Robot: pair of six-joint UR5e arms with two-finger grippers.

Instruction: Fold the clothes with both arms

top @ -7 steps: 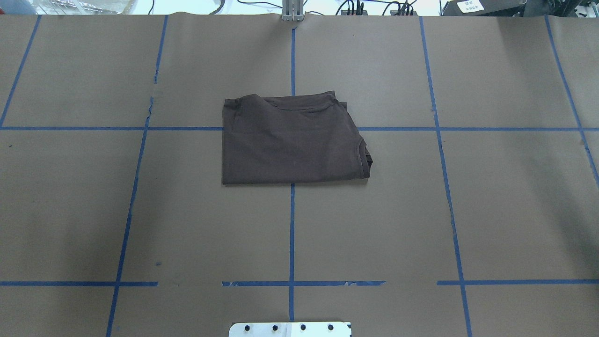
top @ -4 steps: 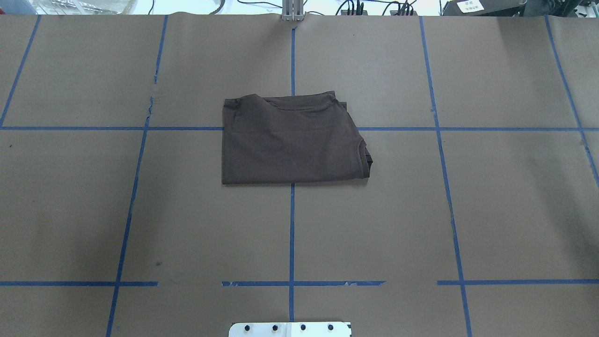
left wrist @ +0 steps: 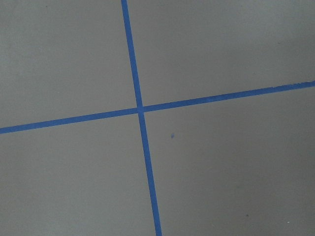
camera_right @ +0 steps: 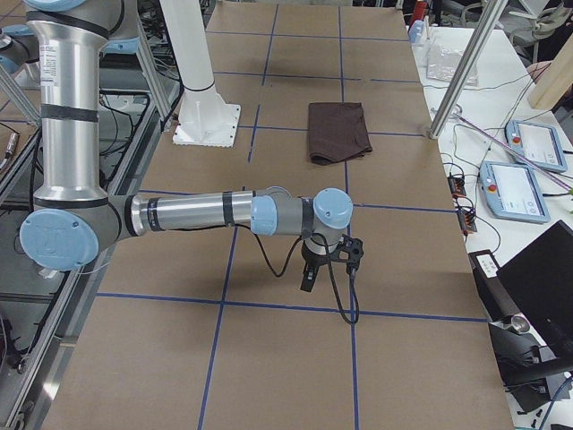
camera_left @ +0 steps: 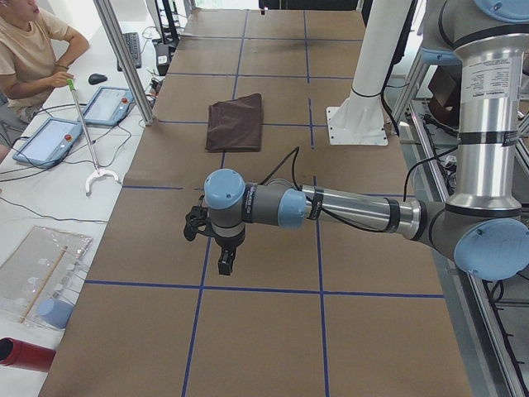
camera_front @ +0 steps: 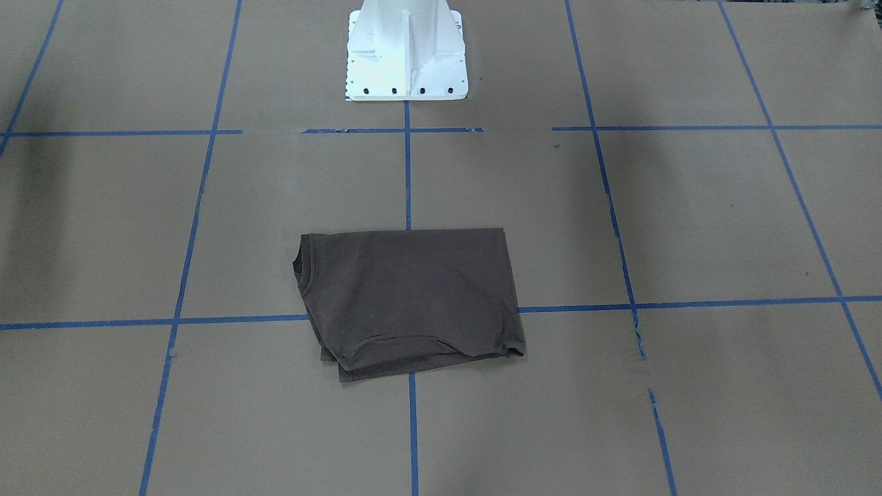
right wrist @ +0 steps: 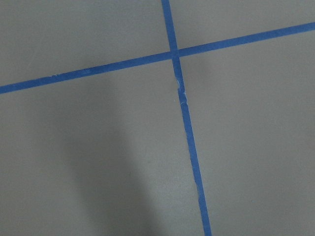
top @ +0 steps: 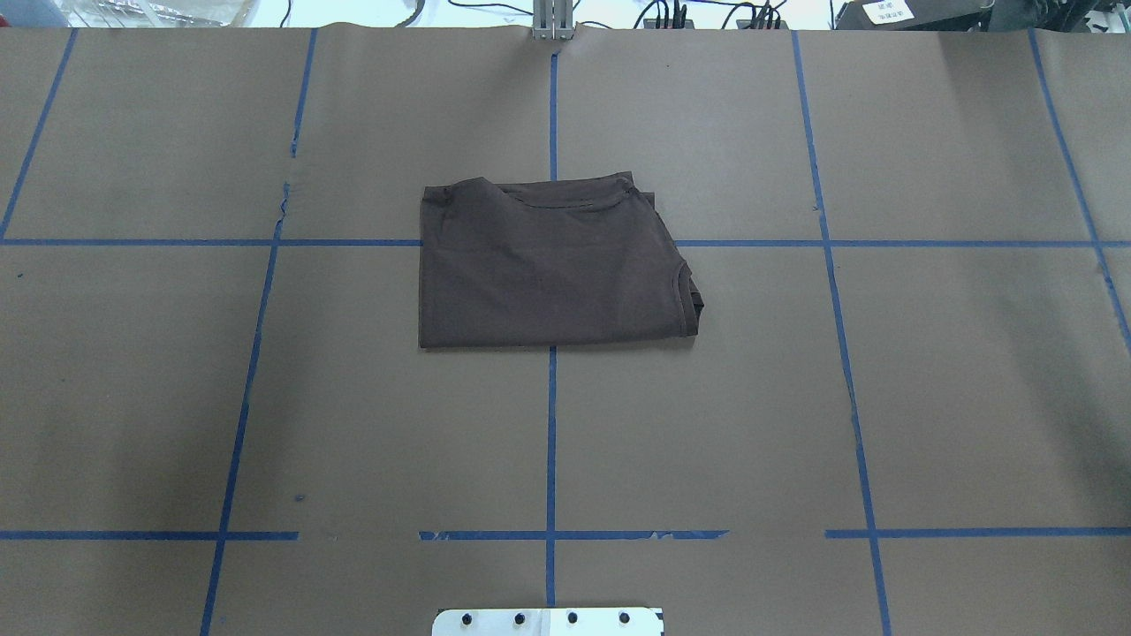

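On the middle of the table (top: 972, 397), over a crossing of blue tape lines (top: 551, 424), the dark brown T-shirt (top: 548, 265) lies folded flat, in front of the white pedestal (camera_front: 405, 48). Well apart from it, the left gripper (camera_left: 225, 263) and the right gripper (camera_right: 307, 276) hang over the table, pointing down; if they are open or closed, I cannot tell.

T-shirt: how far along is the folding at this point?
Done: the T-shirt lies folded in a compact rectangle on the table. In hand: nothing; the left gripper and right gripper hang over the table well away from it. Left: seemingly nothing, though its far edge shows slightly uneven layers.
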